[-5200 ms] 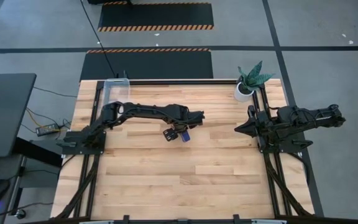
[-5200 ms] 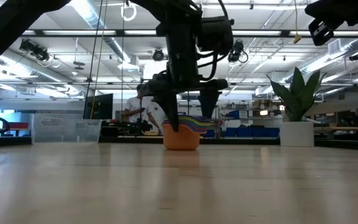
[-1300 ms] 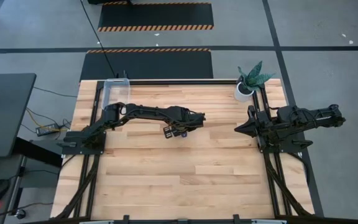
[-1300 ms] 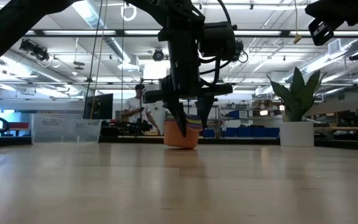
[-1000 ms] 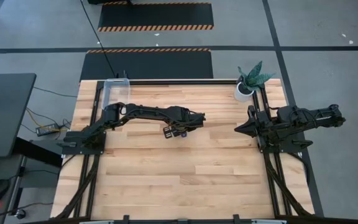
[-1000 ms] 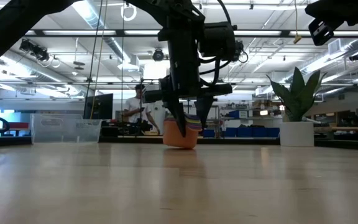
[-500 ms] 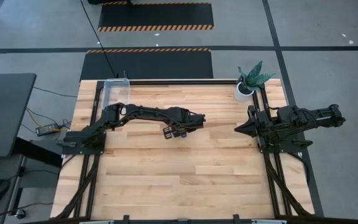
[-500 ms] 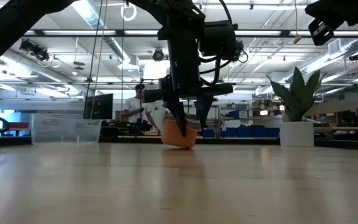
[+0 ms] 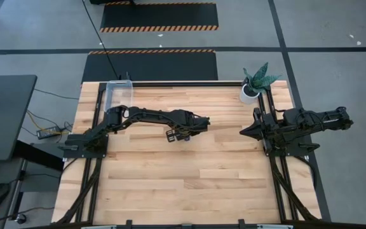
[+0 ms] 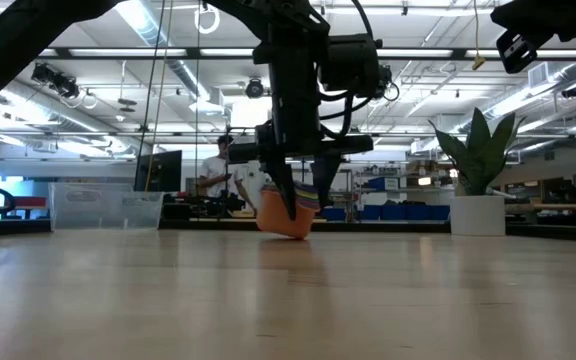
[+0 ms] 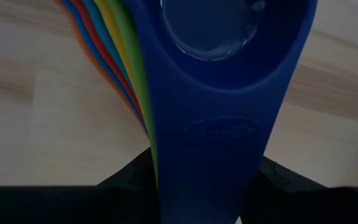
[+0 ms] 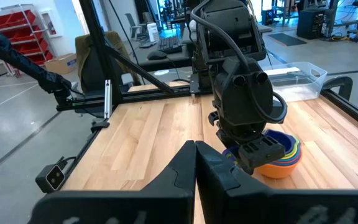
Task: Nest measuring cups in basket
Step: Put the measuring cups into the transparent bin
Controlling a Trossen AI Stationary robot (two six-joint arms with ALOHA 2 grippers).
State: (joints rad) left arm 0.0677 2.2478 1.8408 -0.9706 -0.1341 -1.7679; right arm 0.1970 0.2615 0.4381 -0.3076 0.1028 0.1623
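The measuring cups (image 10: 286, 222) are nested in one stack, orange outermost and dark blue (image 11: 222, 93) innermost. My left gripper (image 9: 178, 135) stands over them near the middle of the table, shut on their stacked handles. The clear basket (image 9: 119, 92) rests on its base at the table's far left corner and shows low in the low view (image 10: 108, 207). My right gripper (image 9: 245, 132) waits shut at the table's right side, its fingers together (image 12: 194, 174), touching nothing. My left gripper pinches the stacked handles (image 11: 213, 168) between its two fingers (image 11: 126, 180), one on each side of the blue top handle, toward its free end. The fingers come from above, pointing down (image 10: 303, 205). The stack hangs tilted; whether its low edge touches the table I cannot tell.
A white pot with a green plant (image 9: 251, 89) stands at the table's far right corner. Bare wood (image 9: 196, 178) fills the table's near half. Beyond the far edge, a person (image 10: 218, 180) is in the room.
My left gripper has closed on the stack, almost in place, and the stack has tipped slightly more than before.
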